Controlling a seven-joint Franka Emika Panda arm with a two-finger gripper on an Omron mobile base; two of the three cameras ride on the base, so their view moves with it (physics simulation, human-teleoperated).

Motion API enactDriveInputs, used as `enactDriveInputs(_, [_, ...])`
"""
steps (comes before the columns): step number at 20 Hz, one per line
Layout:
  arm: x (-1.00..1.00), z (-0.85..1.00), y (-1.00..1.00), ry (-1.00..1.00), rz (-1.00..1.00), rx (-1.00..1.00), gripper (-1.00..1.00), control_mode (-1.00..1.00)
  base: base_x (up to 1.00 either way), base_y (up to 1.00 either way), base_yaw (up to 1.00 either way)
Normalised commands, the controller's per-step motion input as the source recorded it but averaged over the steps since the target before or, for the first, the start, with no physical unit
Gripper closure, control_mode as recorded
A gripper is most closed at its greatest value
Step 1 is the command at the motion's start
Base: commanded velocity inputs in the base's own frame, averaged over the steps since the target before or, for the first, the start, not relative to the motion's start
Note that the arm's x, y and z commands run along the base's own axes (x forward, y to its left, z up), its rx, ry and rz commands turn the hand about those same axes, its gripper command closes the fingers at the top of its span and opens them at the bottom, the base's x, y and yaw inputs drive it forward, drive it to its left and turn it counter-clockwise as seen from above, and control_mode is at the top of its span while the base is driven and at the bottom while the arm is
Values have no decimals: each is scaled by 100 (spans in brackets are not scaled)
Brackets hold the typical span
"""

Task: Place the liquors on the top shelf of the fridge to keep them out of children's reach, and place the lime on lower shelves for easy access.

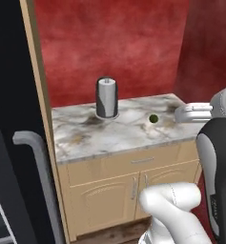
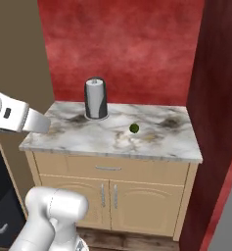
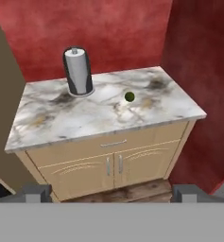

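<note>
lime [image 3: 129, 97] is sitting alone on the marble desk [image 3: 47, 118], right of centre, well apart from the grey paper-towel roll [image 3: 77, 71] standing upright on its holder toward the back wall. same layout is showing in the left base view, lime [image 1: 153, 118] near the desk's right end, roll [image 1: 106, 96] behind and left of it. no liquor bottles are sitting on this desk, so judging by that the lime looks like the item left to move.

gripper [image 3: 111, 194] is hanging back from the desk, looking down over it, jaws spread wide and holding nothing; fingertips [image 3: 34, 193] are showing far apart at the bottom of the hand view. the arm is reaching across from the side in both base views, well short of the lime.

fridge [image 1: 14, 119] is standing to the left with its grey bar handle [image 1: 38, 167] in view; a bit of light-grey shelf is peeking at the lower left, can't tell which level.

risks from here: the lime is a small ball, so a slightly off-centre close is likely squirting it out and sending it rolling along the desk or off the edge. coming down too low is scraping the fingers on the marble. swinging toward the fridge, the arm is passing close to the tan cabinet side and door handle, so clipping either is possible.
</note>
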Motion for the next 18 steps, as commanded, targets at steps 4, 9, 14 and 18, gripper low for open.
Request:
enactDriveInputs(4, [0,0,0,0,0,0,-100,100,84,-24,0])
enactDriveInputs(9, [0,0,0,0,0,0,-100,100,75,-32,0])
enactDriveInputs(14, [0,0,0,0,0,0,-100,100,62,-38,0])
enactDriveInputs(18, [0,0,0,0,0,0,-100,100,40,-42,0])
